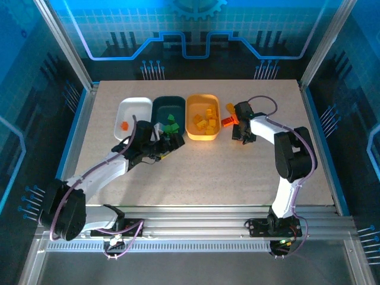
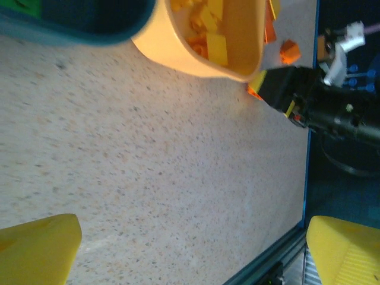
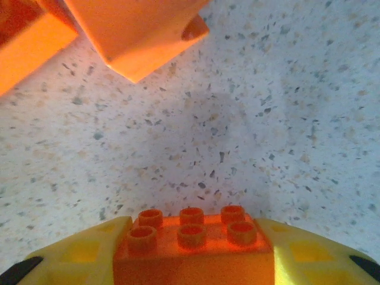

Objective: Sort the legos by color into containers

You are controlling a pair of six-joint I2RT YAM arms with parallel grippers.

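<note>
Three tubs in a row, top view: white tub (image 1: pixel 135 101), teal tub (image 1: pixel 163 107), orange tub (image 1: pixel 202 138). One orange brick (image 1: pixel 124 125) lies in the white, green bricks (image 1: pixel 171 126) in the teal, yellow bricks (image 1: pixel 208 119) in the orange. Left gripper (image 1: pixel 172 141) sits at the teal tub's near end. Right gripper (image 1: pixel 233 122) is just right of the orange tub, with a red brick (image 1: pixel 227 122) at its tips. A loose brick (image 1: pixel 230 107) lies just beyond the tips, on the table (image 1: pixel 237 172).

Left wrist: left gripper (image 2: pixel 193 228) released, yellow fingers (image 2: pixel 38 249) spread wide, bare table (image 2: pixel 166 178) between. Ahead of them are the orange tub (image 2: pixel 178 53) with its yellow bricks (image 2: pixel 217 47), and the teal tub (image 2: pixel 77 29). Right arm (image 2: pixel 332 113) is ahead and right, a small orange brick (image 2: pixel 289 51) beyond it.

Right wrist: right gripper (image 3: pixel 193 237) grasps the red brick (image 3: pixel 193 249), six studs up, both fingers (image 3: pixel 89 255) touching its sides. Cannot tell whether it is lifted. Two more bricks (image 3: pixel 139 29) lie ahead-left of the fingers on the table (image 3: pixel 237 136).
</note>
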